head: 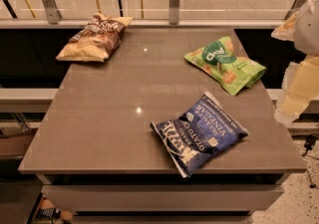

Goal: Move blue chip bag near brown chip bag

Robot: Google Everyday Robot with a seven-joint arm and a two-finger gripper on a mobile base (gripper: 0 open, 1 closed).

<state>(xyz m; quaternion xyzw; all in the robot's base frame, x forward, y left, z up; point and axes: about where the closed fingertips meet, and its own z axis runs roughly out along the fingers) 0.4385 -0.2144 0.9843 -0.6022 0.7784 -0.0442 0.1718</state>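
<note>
Back-left corner: brown chip bag [94,39], lying flat by the rail. Blue chip bag [199,133] sits front-right on the table [114,128], well apart from it, with the green bag [225,63] just behind. My gripper [295,93] hangs off the right edge. It's wide open. I'd drop onto the blue bag's middle, pinch a crinkle, and steer clear of the green one.
</note>
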